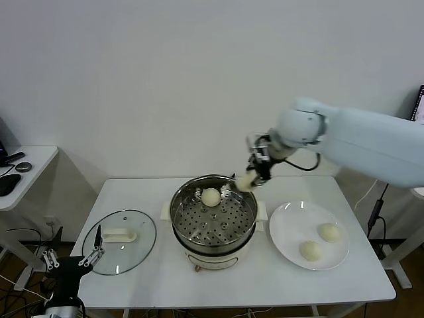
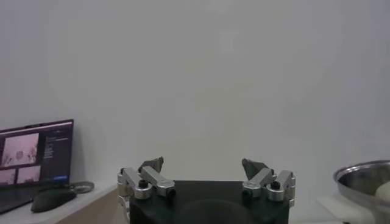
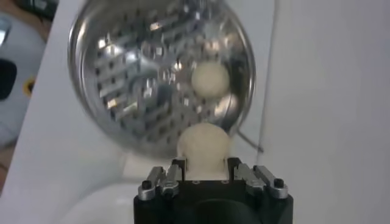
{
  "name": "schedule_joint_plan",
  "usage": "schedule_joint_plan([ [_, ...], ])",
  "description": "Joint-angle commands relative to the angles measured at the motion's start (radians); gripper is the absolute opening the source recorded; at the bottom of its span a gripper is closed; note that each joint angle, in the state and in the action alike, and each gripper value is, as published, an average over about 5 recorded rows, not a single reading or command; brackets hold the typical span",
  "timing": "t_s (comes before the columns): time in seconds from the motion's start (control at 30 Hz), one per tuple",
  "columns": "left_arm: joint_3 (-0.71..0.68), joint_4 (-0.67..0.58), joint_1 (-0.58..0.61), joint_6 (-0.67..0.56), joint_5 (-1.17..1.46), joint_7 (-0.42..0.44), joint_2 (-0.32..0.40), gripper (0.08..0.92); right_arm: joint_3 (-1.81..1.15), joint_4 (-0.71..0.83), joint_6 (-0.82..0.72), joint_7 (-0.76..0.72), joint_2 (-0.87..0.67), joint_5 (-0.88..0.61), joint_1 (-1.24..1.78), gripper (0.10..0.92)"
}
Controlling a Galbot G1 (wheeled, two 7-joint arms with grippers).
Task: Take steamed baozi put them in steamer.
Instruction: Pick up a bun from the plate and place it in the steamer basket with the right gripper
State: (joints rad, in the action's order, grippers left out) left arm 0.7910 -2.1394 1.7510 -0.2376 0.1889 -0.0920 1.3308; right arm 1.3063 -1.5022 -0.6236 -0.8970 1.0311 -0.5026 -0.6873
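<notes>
The right gripper [image 1: 249, 180] pinches a smooth round bun [image 3: 203, 143] above the far right rim of the steamer [image 1: 213, 213], a shiny perforated steel basket. Below and beyond it, one bun [image 1: 211, 197] lies inside; two [image 1: 329, 232] [image 1: 310, 250] rest on the flat white plate [image 1: 285, 228], close together. The left gripper [image 2: 207, 173] hangs spread off the table's near left corner.

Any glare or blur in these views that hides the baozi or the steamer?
Right wrist view: the steamer is soft with bright glints on its perforated floor, yet the loose baozi and the one held in the right gripper read clearly. Head view: even light, sharp except for the blurred right arm and held bun. Left wrist view: the left gripper faces a plain wall.
</notes>
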Motion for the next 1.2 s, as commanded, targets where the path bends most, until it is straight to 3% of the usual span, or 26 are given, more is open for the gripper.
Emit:
schedule_joint_plan([
  [0.03,0.005,-0.019,0.0,0.003,0.0,0.0,0.002,0.823,0.004,0.139,-0.103,0.103,0.262,-0.095,0.104,0.441],
  [0.33,0.02,-0.019,0.014,-0.005,0.002,0.0,0.008,0.823,-0.005,0.252,-0.104,0.129,0.366,-0.076,0.205,0.441],
  [0.83,0.021,-0.009,0.008,-0.008,0.013,0.001,0.004,0.823,-0.006,0.297,-0.103,0.127,0.411,-0.034,0.262,0.444],
  [0.93,0.022,-0.008,0.01,-0.008,0.013,0.001,0.004,0.823,-0.015,0.284,-0.103,0.109,0.388,-0.03,0.238,0.48],
  [1.2,0.021,-0.007,0.003,-0.007,0.014,0.002,-0.002,0.823,-0.034,0.117,-0.071,-0.08,0.185,-0.019,0.047,0.704],
])
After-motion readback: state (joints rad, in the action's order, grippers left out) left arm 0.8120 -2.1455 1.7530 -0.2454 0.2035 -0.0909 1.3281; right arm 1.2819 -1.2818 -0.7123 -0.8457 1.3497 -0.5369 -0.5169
